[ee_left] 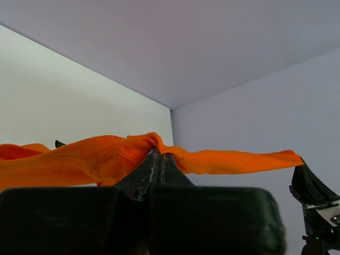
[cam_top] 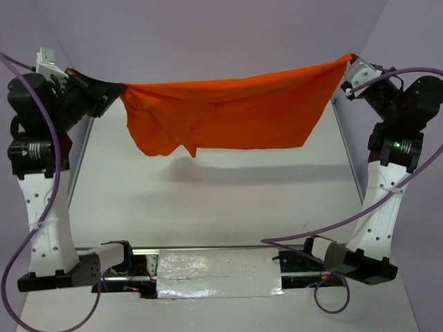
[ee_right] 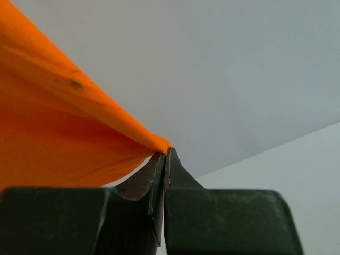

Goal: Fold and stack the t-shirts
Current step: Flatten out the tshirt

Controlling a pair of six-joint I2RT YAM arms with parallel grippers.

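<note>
The orange t-shirt point(cam_top: 228, 114) hangs stretched in the air above the far part of the table, held at both upper corners. My left gripper point(cam_top: 118, 88) is shut on its left corner; in the left wrist view the cloth point(ee_left: 106, 156) bunches over my closed fingertips point(ee_left: 161, 155). My right gripper point(cam_top: 348, 63) is shut on its right corner; in the right wrist view the cloth point(ee_right: 58, 138) runs off to the left from my closed fingertips point(ee_right: 164, 154). The shirt's lower edge hangs free above its shadow.
The white table point(cam_top: 208, 200) lies under the shirt. The arm bases and a silver taped strip point(cam_top: 218, 273) sit at the near edge. Purple cables point(cam_top: 332, 228) loop by both arms. A metal rail point(cam_top: 349, 155) runs along the right side.
</note>
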